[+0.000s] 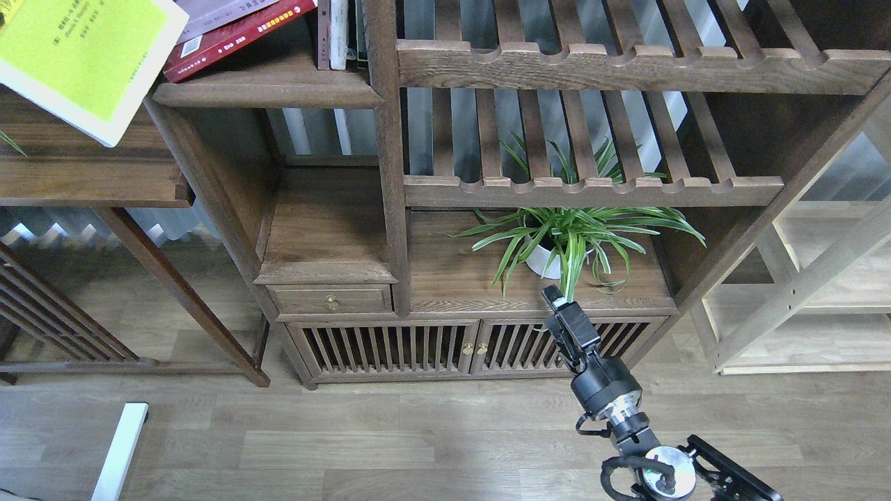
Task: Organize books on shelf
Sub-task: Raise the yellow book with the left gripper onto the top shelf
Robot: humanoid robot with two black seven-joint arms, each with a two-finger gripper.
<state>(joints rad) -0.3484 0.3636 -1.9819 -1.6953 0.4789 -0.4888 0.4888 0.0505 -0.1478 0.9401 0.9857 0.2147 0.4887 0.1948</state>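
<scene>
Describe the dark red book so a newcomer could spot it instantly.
Start at the big dark wooden bookcase and go to its top-left solid shelf. Two books lie flat and askew there; the dark red book is the lower one, under a lavender book. Its red edge with yellow lettering sets it apart from the thin books standing upright beside it.

Home living room or study, dark wooden bookcase, potted plant, wood-plank floor

potted plant on cabinet top | brass-knobbed drawer | wood floor
</scene>
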